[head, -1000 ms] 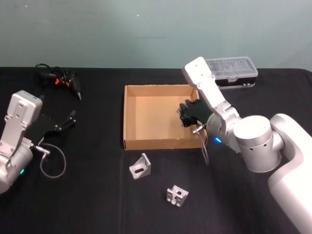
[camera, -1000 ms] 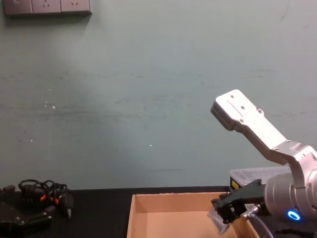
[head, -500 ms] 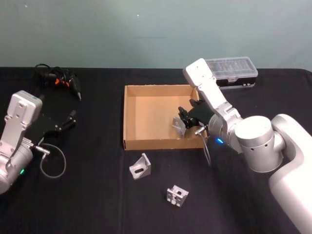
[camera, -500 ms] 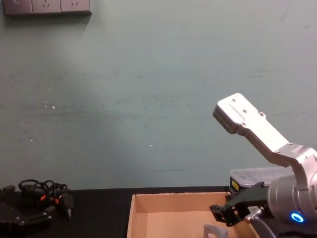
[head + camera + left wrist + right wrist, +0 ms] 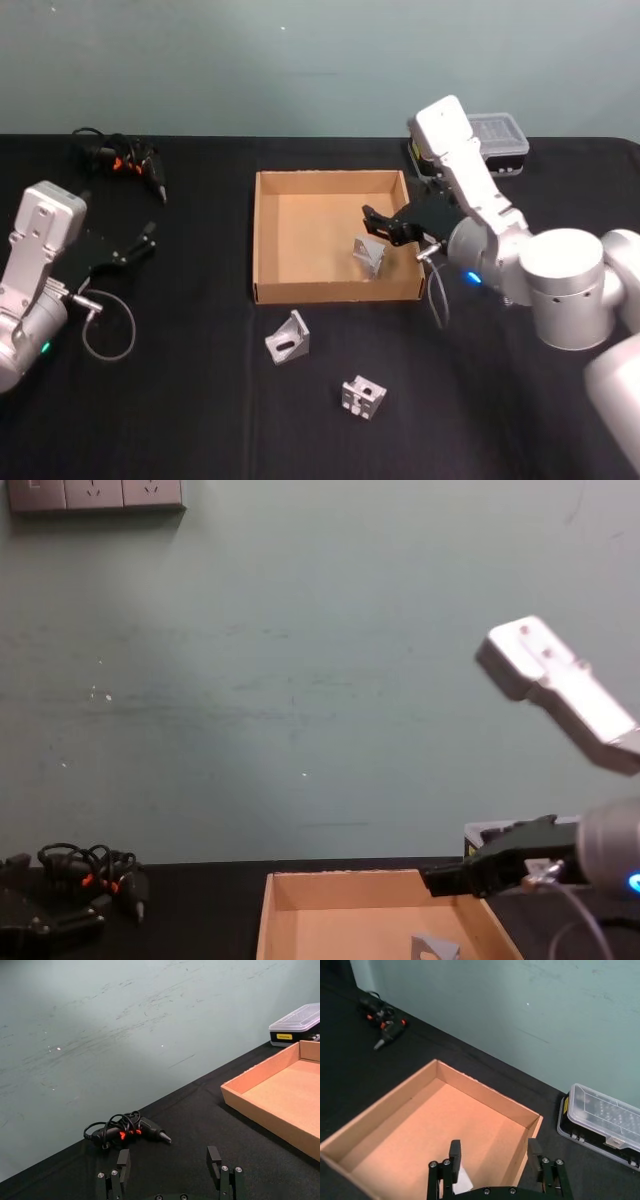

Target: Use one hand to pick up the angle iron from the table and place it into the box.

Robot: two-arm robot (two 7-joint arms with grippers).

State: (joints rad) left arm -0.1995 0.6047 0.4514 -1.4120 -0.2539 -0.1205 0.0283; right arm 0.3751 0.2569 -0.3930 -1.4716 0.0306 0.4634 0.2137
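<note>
right end effector hangs above the right side of the cardboard box, its thin black fingers spread and holding nothing. just below it one angle iron rests on the box floor, near the right wall. on the bench in front of the box lie a second angle iron and, nearer, a corner bracket. left end effector sits at the left edge, fingers spread
</note>
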